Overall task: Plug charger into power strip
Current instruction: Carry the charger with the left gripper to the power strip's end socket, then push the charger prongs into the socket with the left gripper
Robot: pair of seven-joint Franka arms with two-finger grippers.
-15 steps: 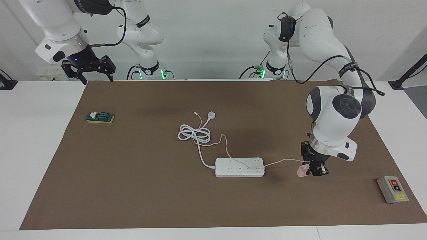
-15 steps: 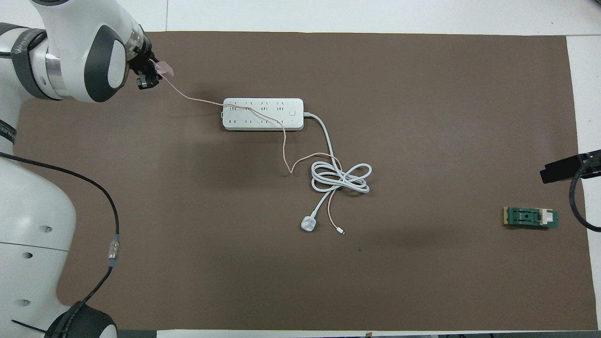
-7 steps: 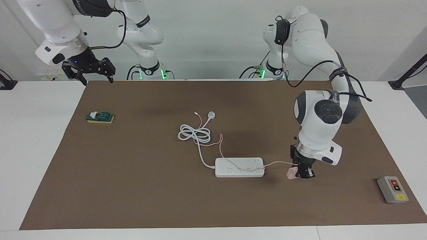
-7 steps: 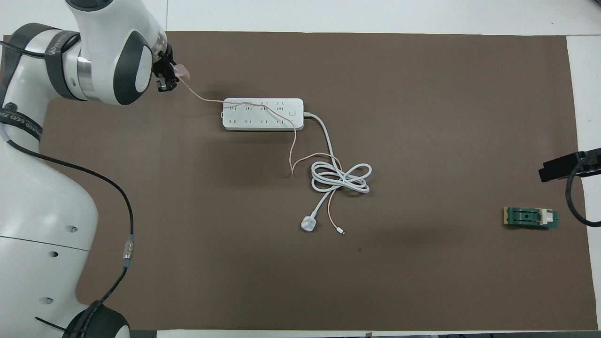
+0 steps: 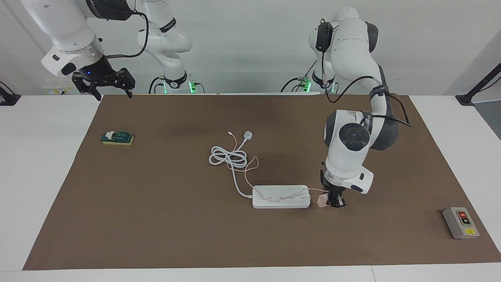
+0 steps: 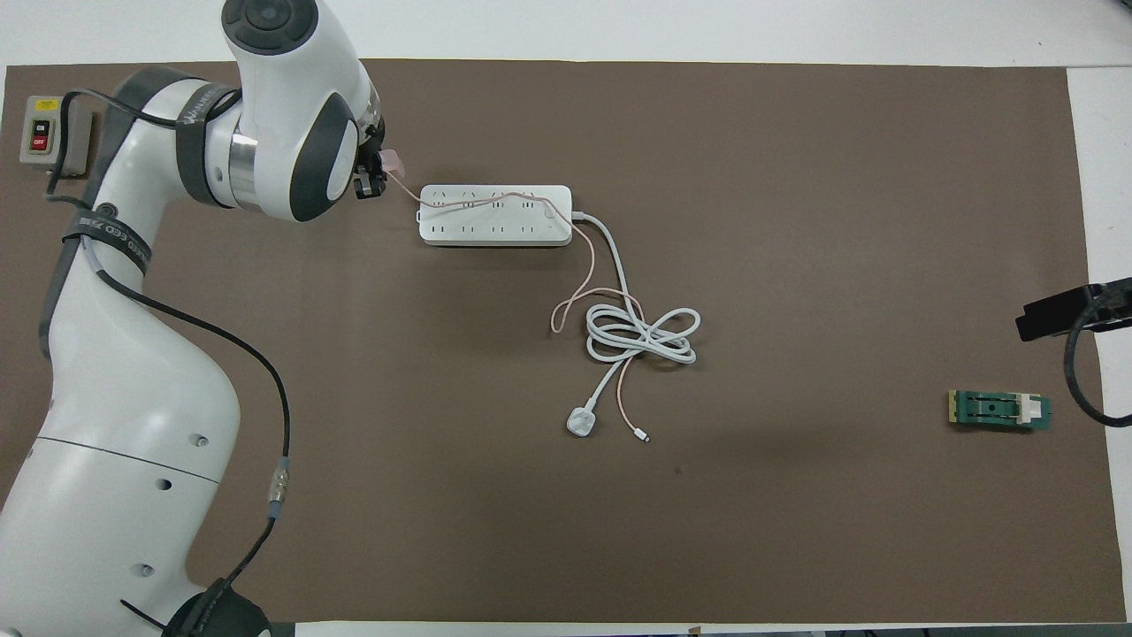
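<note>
The pale pink charger (image 5: pixel 322 201) (image 6: pixel 392 163) hangs just above the mat, a little off the power strip's end toward the left arm. My left gripper (image 5: pixel 336 202) (image 6: pixel 371 181) is shut on it. The white power strip (image 5: pixel 281 196) (image 6: pixel 495 215) lies flat mid-table, and the thin pink cable (image 5: pixel 285 194) (image 6: pixel 495 202) trails from the charger across its sockets. My right gripper (image 5: pixel 104 84) waits open, raised over the middle of the mat's short edge on its own side; in the overhead view only a dark part of it (image 6: pixel 1057 314) shows.
The strip's coiled white cord (image 5: pixel 229 157) (image 6: pixel 641 334) and round plug (image 5: pixel 247 135) (image 6: pixel 583 422) lie nearer the robots. A grey button box (image 5: pixel 460 222) (image 6: pixel 55 134) sits toward the left arm's end. A green block (image 5: pixel 117 137) (image 6: pixel 1000 410) lies toward the right arm's end.
My left gripper has carried the charger sideways toward the power strip's end. The pink cable has slid along the strip and bunched beside the cord coil. The right arm hardly moved.
</note>
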